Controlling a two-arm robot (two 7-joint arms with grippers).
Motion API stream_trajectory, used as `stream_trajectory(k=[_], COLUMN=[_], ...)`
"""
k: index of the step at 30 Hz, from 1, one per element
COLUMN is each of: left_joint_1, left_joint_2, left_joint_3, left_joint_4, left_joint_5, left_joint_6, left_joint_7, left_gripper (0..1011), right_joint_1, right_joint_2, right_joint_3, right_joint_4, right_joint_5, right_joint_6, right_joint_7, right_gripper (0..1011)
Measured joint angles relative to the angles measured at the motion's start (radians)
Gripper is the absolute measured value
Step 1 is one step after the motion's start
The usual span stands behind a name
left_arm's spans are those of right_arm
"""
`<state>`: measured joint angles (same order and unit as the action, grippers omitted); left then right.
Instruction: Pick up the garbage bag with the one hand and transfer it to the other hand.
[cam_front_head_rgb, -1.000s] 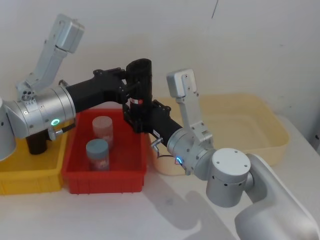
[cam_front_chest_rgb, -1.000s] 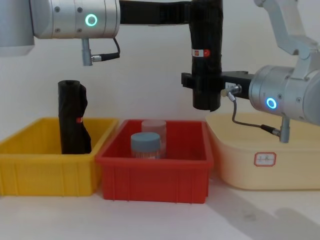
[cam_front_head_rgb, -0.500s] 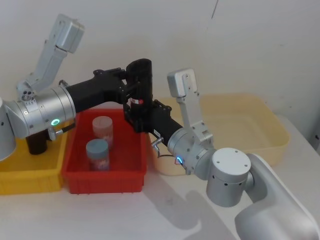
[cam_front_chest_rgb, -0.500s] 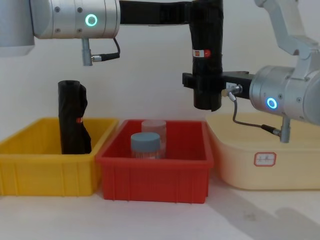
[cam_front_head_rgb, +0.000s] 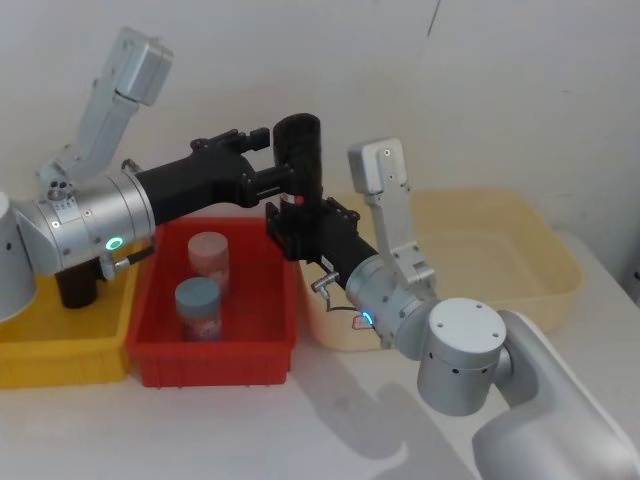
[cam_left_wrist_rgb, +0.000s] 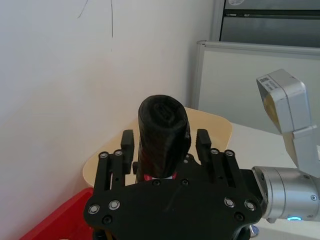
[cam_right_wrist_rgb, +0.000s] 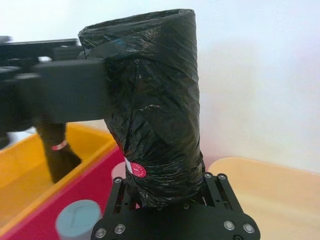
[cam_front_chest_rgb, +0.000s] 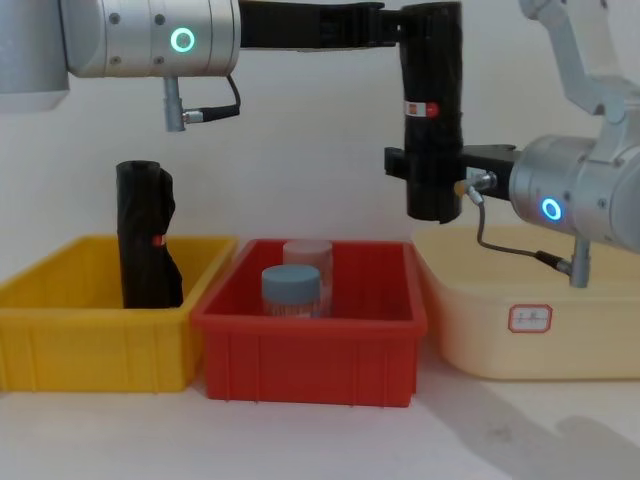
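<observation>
At the centre of the head view, the garbage bag (cam_front_head_rgb: 298, 150) stands upright in the air, above where the red tray (cam_front_head_rgb: 150, 340) meets the cream tub (cam_front_head_rgb: 470, 195). The right claw (cam_front_head_rgb: 305, 222), on the blue-ringed wrist, is clamped tight on the roll just below its red-and-white label. The left claw (cam_front_head_rgb: 283, 157), on the green-ringed wrist, reaches in from the left of the frame and straddles the roll's upper part. A clear jar (cam_front_head_rgb: 207, 255) and a blue-lidded jar (cam_front_head_rgb: 197, 305) stand in the red tray. A lumpier black roll (cam_front_head_rgb: 72, 288) stands in the yellow tray (cam_front_head_rgb: 60, 355) at the lower left.

In the left wrist view, the left claw's fingers (cam_left_wrist_rgb: 128, 145) stand spread on either side of the bag, with a thin gap at each side. This claw grips nothing.

In the right wrist view, the bag rises upright from the right claw's base, with a red label spot (cam_right_wrist_rgb: 138, 171) low on it. One left-claw finger lies against its upper left side. I cannot tell whether it touches.

In the chest view, the bag hangs at the upper centre-right, its bottom well clear of the trays on the white surface (cam_front_chest_rgb: 300, 440). The right claw pinches it near the bottom from the right. The left claw's tips reach its top from the left.
</observation>
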<state>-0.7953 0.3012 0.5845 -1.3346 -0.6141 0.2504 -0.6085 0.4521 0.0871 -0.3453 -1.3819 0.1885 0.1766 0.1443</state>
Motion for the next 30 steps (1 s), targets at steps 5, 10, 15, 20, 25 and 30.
stream_trajectory(k=[5,10,15,20,25,30], left_joint_1=[0.0,0.0,0.0,0.005,0.023,0.051], left_joint_2=[0.0,0.0,0.0,0.005,0.016,0.032], left_joint_3=[0.0,0.0,0.0,-0.002,-0.011,-0.025], left_joint_4=[0.0,0.0,0.0,-0.006,-0.029,-0.059], left_joint_5=[0.0,0.0,0.0,0.0,-0.001,-0.002], left_joint_6=[0.0,0.0,0.0,0.0,0.0,0.001], left_joint_7=[0.0,0.0,0.0,0.007,0.034,0.073], left_gripper=[882,1001,1001,1001,1001,1002], right_joint_1=[0.006,0.02,0.038,0.061,0.07,0.067], right_joint_2=[-0.01,-0.019,-0.024,-0.021,-0.008,0.014], right_joint_3=[0.016,0.034,0.056,0.084,0.103,0.12], right_joint_4=[0.021,0.051,0.084,0.126,0.149,0.156], right_joint_5=[-0.019,-0.039,-0.055,-0.072,-0.083,-0.092], right_joint_6=[-0.02,-0.044,-0.064,-0.079,-0.081,-0.07], right_joint_7=[-0.04,-0.086,-0.125,-0.161,-0.175,-0.179], right_gripper=[559,557,557,559,557,559])
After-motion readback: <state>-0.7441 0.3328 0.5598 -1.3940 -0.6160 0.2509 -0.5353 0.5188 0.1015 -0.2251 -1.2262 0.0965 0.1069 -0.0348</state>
